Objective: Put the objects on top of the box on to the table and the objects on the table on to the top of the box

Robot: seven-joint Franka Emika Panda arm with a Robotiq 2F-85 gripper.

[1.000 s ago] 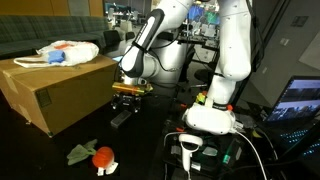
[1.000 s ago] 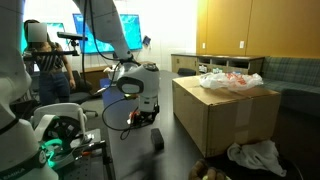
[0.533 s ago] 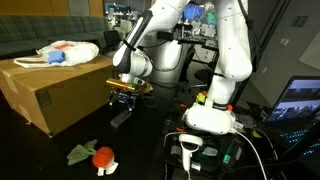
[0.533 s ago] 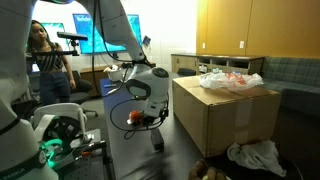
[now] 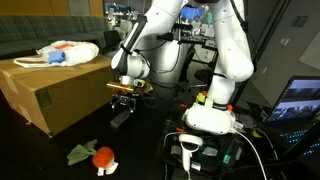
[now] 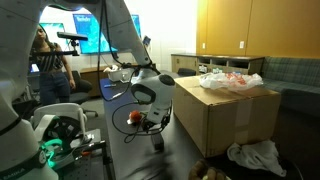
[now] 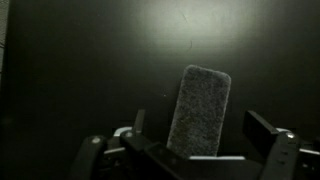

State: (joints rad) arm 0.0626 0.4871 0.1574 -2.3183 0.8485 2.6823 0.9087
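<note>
The box point(image 5: 55, 92) point(image 6: 225, 120) is a big brown carton, and a white crumpled bag with blue and red bits point(image 5: 65, 52) point(image 6: 232, 80) lies on top of it. A grey oblong block point(image 7: 198, 108) point(image 5: 122, 117) point(image 6: 157, 141) lies on the black table point(image 5: 150, 150). My gripper point(image 7: 200, 130) point(image 5: 125, 98) point(image 6: 150, 124) hangs open just above the block, with one finger point(image 7: 262, 128) on either side and not touching it. Near the table's front lie a green piece and a red-orange object point(image 5: 97, 156). A white cloth point(image 6: 256, 157) lies by the foot of the box.
The robot's white base point(image 5: 212, 115) stands beside the gripper, with cables and a white handheld device point(image 5: 190, 148) in front of it. A lit laptop screen point(image 5: 300, 100) is at the edge. A person point(image 6: 48, 62) stands in the background by the monitors.
The arm has shifted a little toward the box and sunk slightly over the grey block. The jaws stay open. The person in the background has moved.
</note>
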